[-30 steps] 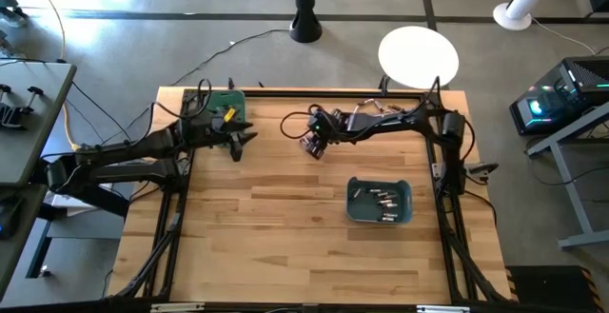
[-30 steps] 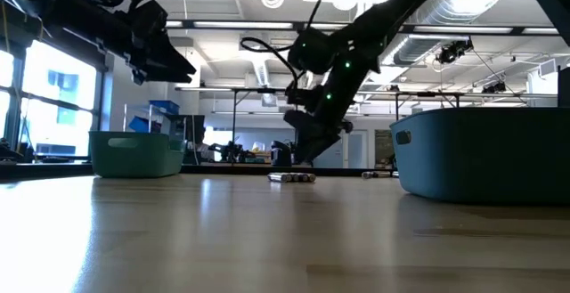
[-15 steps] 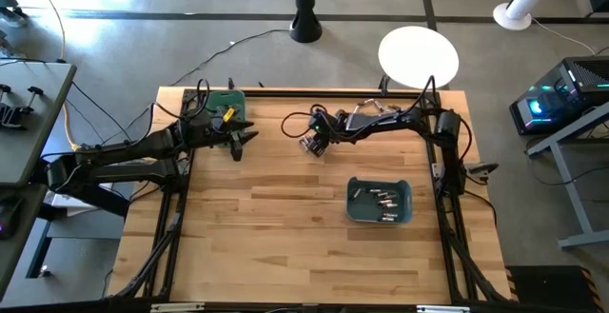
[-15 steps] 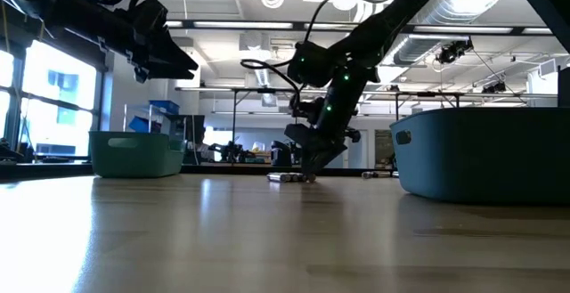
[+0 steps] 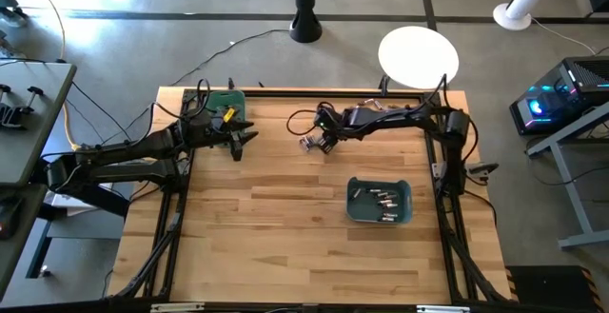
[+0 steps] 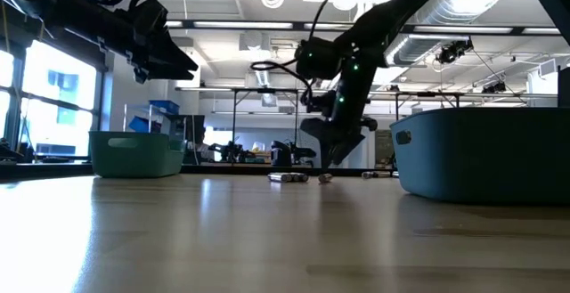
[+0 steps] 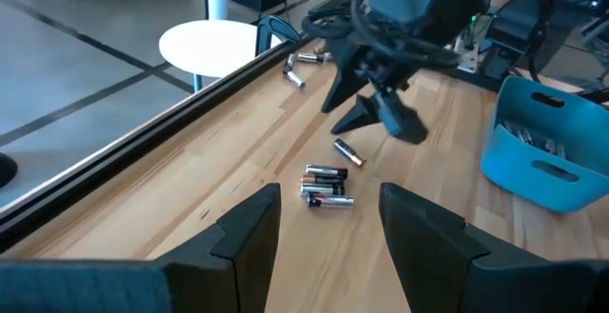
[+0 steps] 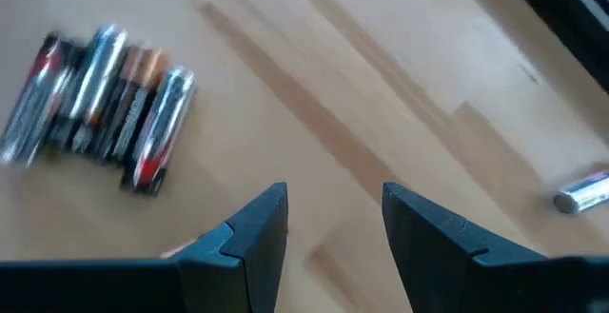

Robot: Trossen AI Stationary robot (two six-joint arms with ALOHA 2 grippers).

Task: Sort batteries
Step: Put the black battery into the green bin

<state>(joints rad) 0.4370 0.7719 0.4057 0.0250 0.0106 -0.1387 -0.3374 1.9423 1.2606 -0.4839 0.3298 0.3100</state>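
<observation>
Several batteries lie side by side in a small cluster on the wooden table near its far edge. A single battery lies just beside them. My right gripper hovers low over the table next to this cluster, fingers open and slanting down, with bare wood between them. My left gripper hangs open above the far left of the table, pointing toward the cluster, with nothing in it. More batteries lie in the teal bin.
A green bin stands at the far left corner, behind my left gripper. The teal bin stands on the right half of the table. A few loose batteries lie by the far rail. A lone battery lies off to one side.
My right gripper has shifted a little toward the table's right edge, away from the cluster, and has turned at the wrist. In the low view a single battery now shows apart from the cluster, below the gripper.
</observation>
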